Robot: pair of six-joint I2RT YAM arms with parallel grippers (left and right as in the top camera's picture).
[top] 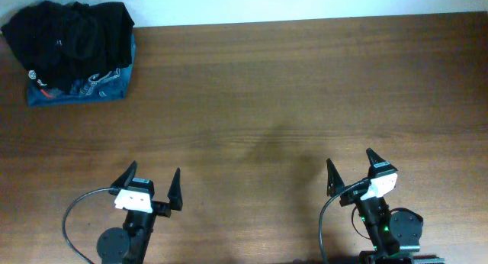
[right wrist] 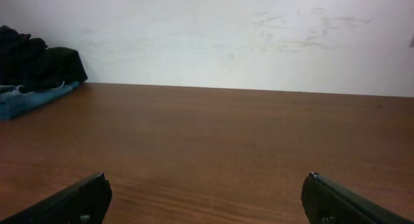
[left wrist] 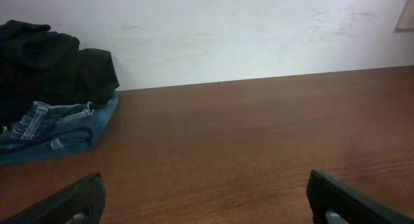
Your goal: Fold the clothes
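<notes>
The clothes (top: 72, 31) lie as a crumpled black heap at the table's far left corner, on top of a blue garment (top: 103, 87). The left wrist view shows the clothes (left wrist: 58, 65) far off to the left, and in the right wrist view the clothes (right wrist: 39, 61) are small at the left edge. My left gripper (top: 155, 171) stands open near the front edge, nothing between its fingers (left wrist: 77, 201). My right gripper (top: 349, 159) is open too, at the front right, over bare wood. Both are far from the heap.
The blue garment (left wrist: 61, 130) with white print sticks out under the black heap, and a small round white logo (top: 32, 73) shows on dark fabric at its left. The brown wooden table (top: 274, 96) ends at a white wall (left wrist: 259, 30) behind.
</notes>
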